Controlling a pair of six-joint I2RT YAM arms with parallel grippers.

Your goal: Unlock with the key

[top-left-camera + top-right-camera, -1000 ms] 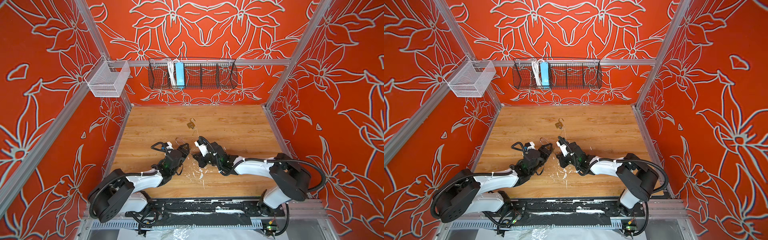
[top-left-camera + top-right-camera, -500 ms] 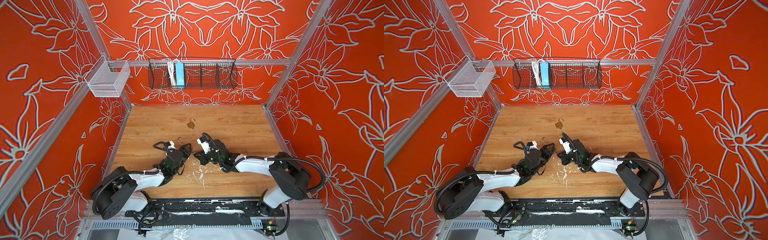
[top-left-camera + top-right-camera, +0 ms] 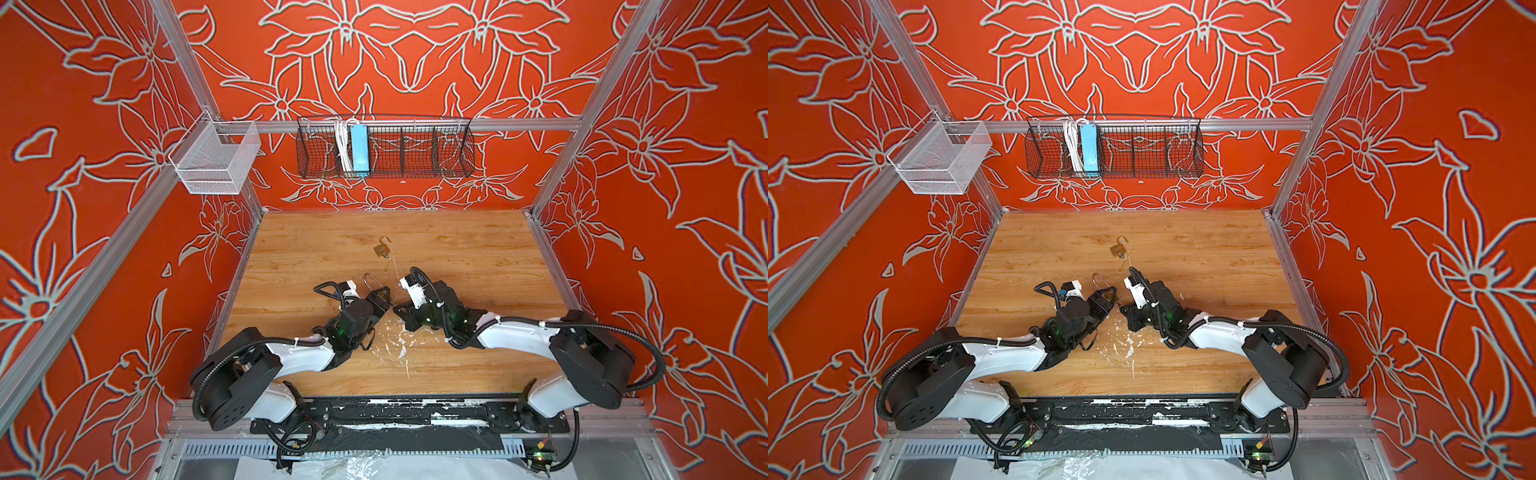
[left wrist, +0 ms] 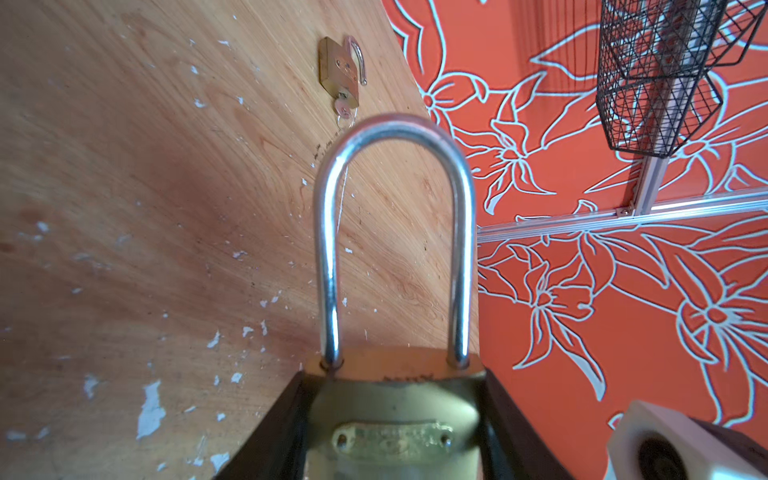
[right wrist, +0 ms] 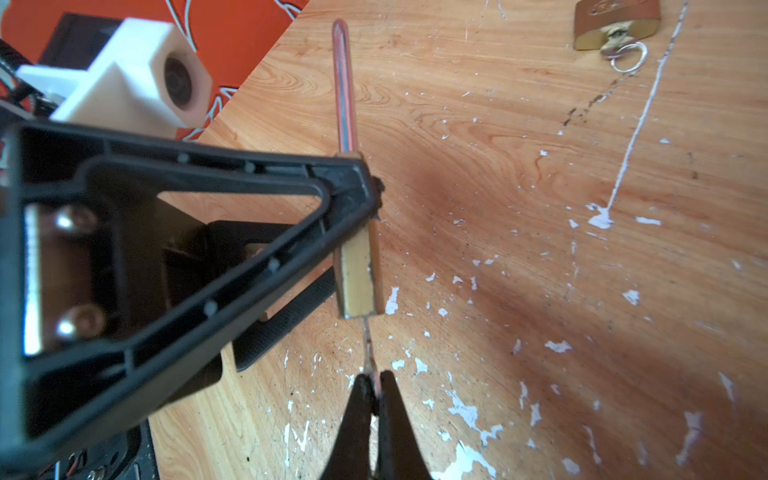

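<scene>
A brass padlock (image 4: pixel 395 415) with a long steel shackle (image 4: pixel 395 133) is clamped between the black fingers of my left gripper (image 4: pixel 397 376), held off the table. In both top views the left gripper (image 3: pixel 380 297) (image 3: pixel 1106 297) meets the right gripper (image 3: pixel 399 309) (image 3: pixel 1124 309) mid-table. My right gripper (image 5: pixel 375 384) is shut on a thin key (image 5: pixel 368 349). The key's blade runs up to the underside of the padlock (image 5: pixel 357 274); whether it sits in the keyhole is hidden.
A small brass padlock (image 3: pixel 380 248) (image 4: pixel 338 72) lies farther back on the wooden table (image 3: pixel 457 257), shackle swung open, with a key and ring in it. A black wire basket (image 3: pixel 386 145) and a white mesh bin (image 3: pixel 216 160) hang on the walls.
Both grippers have shifted slightly to the right together, the padlock and key staying in their grips.
</scene>
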